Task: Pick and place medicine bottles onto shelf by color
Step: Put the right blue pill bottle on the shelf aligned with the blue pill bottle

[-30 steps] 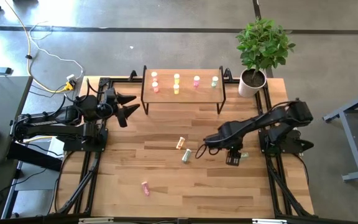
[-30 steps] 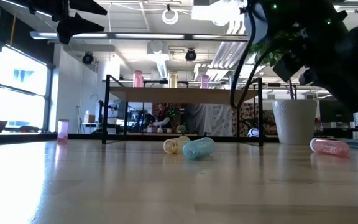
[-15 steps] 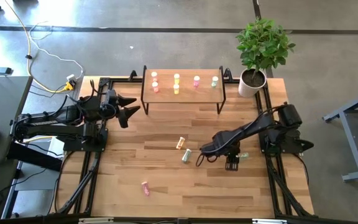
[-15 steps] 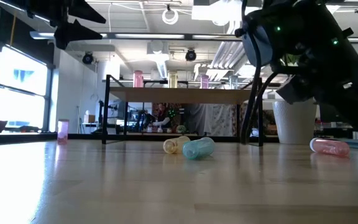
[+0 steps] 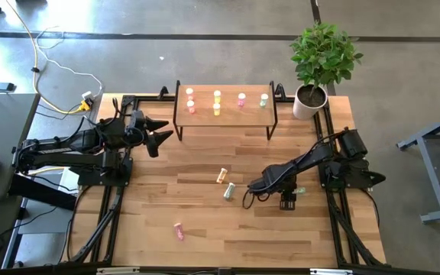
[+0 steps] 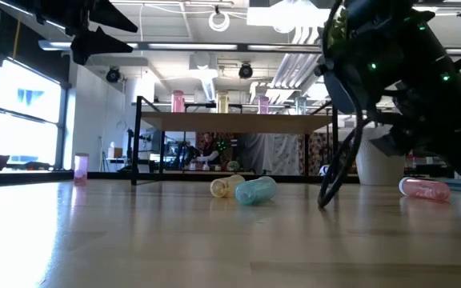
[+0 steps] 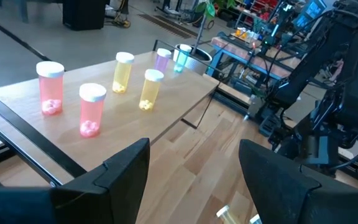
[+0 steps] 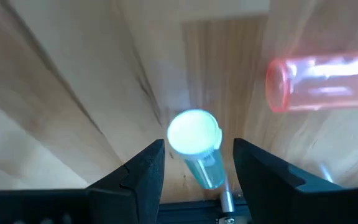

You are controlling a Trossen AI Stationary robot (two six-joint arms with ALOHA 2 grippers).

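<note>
Right gripper [image 8: 194, 165] spread around pale green bottle [image 8: 197, 146], pink bottle [image 8: 322, 84] apparently just beside, left gripper [image 7: 194, 171] spread

Right gripper [image 5: 287, 200] low, fingers [image 8: 135, 177] spread; left gripper [image 5: 161, 138] raised, spread

No text, label, brand, number or sign can be read in any view. The bottles on the shelf [image 7: 185, 87] show no printed labels. The pale green bottle [image 8: 199, 146] seen from the right wrist has a plain white cap with no writing. The equipment in the room behind the table is too blurred and too small for any letters to be read.
</note>
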